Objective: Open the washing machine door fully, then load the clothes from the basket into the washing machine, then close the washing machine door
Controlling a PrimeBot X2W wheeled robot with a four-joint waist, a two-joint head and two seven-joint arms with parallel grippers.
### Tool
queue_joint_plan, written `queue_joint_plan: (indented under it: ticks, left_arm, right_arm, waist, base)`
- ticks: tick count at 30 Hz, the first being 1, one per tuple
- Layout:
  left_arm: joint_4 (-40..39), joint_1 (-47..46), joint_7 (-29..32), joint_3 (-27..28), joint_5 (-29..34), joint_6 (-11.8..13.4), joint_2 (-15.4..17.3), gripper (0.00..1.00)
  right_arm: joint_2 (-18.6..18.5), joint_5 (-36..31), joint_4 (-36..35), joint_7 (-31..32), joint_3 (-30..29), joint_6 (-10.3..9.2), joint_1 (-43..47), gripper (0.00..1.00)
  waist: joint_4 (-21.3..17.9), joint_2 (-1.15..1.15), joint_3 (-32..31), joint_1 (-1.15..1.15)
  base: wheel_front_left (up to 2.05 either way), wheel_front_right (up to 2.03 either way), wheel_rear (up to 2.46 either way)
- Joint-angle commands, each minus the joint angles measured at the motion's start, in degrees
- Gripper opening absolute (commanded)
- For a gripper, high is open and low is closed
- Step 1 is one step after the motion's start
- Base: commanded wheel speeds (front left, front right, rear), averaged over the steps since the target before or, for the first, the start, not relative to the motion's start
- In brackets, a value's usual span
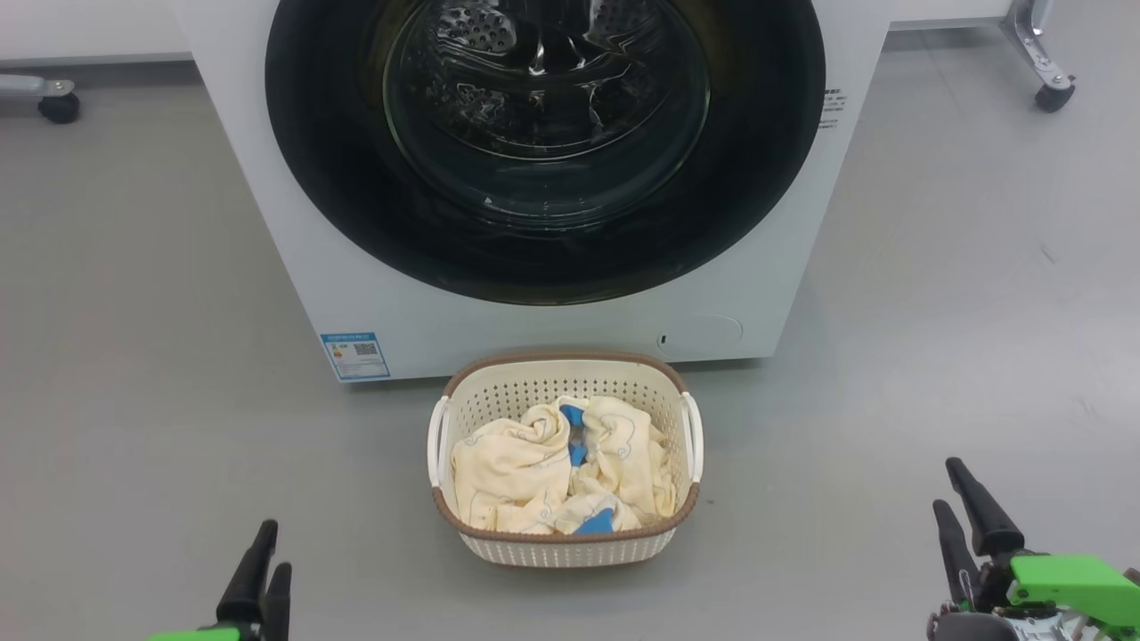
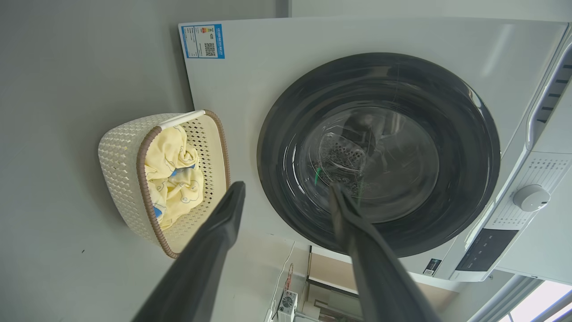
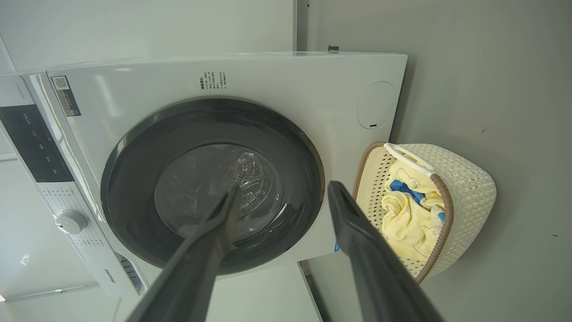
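I had both hands empty and spread wide. My left gripper (image 1: pixel 274 556) and right gripper (image 1: pixel 948 488) hung well back from the big white box-shaped washing machine (image 1: pixel 499 325), one on each side of it. Its large round door with the glossy black ring and bulging clear glass (image 1: pixel 545 133) was shut.

The small cream plastic basket with holes and a brown woven-look rim (image 1: pixel 561 358) sat on the floor just in front of the machine, under the door. The soft pale yellow clothes with blue patches (image 1: pixel 552 472) lay bunched inside it.

I thought a few things could go wrong. The black ring was smooth and shiny, so my thin dark fingers might slip off it. I could not tell where its handle was, because the glass threw back too much light. The basket stood very near the machine, so the swinging door might bump its rim. The basket looked light and might slide or tip when I pulled. The cloth was floppy and might hang over the machine's mouth and get pinched.

The machine had flat, hard sides. The basket had rounded corners and two white handles.
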Motion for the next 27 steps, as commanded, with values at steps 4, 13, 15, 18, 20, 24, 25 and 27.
queue_joint_plan:
  ticks: [4, 13, 15, 18, 20, 24, 25, 27]
  left_arm:
    - [-2.71, -2.96, -1.15, -0.21, 1.31, -0.02, 0.58, 1.00]
    - [-4.06, -3.51, -2.67, -0.69, 2.49, -0.02, 0.65, 1.00]
    - [-4.37, -3.63, -3.01, -0.82, 2.73, -0.02, 0.67, 1.00]
    - [-4.79, -3.83, -3.51, -0.80, 2.96, -0.02, 0.70, 1.00]
    - [-5.06, -4.03, -3.85, -0.88, 3.30, -0.02, 0.71, 1.00]
    - [-5.58, -4.41, -4.52, -0.64, 4.89, -0.02, 0.75, 1.00]
    - [-5.73, -4.50, -4.69, -0.55, 5.19, -0.02, 0.75, 1.00]
    - [-5.93, -4.68, -5.02, -0.44, 5.49, -0.03, 0.77, 1.00]
  right_arm:
    - [-0.43, -1.21, -2.71, -1.08, 0.30, -0.02, -3.26, 1.00]
    - [-0.51, -3.45, -3.43, -2.60, 0.77, -0.03, -3.85, 1.00]
    - [-0.52, -4.10, -3.60, -2.94, 0.84, -0.04, -3.99, 1.00]
    - [-0.55, -5.12, -3.81, -3.45, 0.90, -0.04, -4.26, 1.00]
    - [-0.57, -6.05, -3.95, -3.78, 0.93, -0.04, -4.47, 1.00]
    - [-0.60, -7.79, -3.94, -4.46, 0.88, -0.05, -4.92, 1.00]
    - [-0.61, -8.17, -3.94, -4.62, 0.74, -0.05, -5.08, 1.00]
    - [-0.63, -9.14, -3.96, -4.96, 0.54, -0.05, -5.41, 1.00]
  waist:
    - [-0.05, 0.00, 0.06, 0.00]
    - [-0.16, 0.00, 0.14, 0.00]
    - [-0.19, 0.00, 0.15, 0.00]
    - [-0.22, 0.00, 0.17, 0.00]
    - [-0.25, 0.00, 0.18, 0.00]
    - [-0.29, 0.00, 0.21, 0.00]
    - [-0.30, 0.00, 0.23, 0.00]
    - [-0.31, 0.00, 0.24, 0.00]
  base:
    - [0.00, 0.00, 0.00]
    - [0.00, 0.00, 0.00]
    - [0.00, 0.00, 0.00]
    - [0.00, 0.00, 0.00]
    - [0.00, 0.00, 0.00]
    - [0.00, 0.00, 0.00]
    - [0.00, 0.00, 0.00]
    - [0.00, 0.00, 0.00]
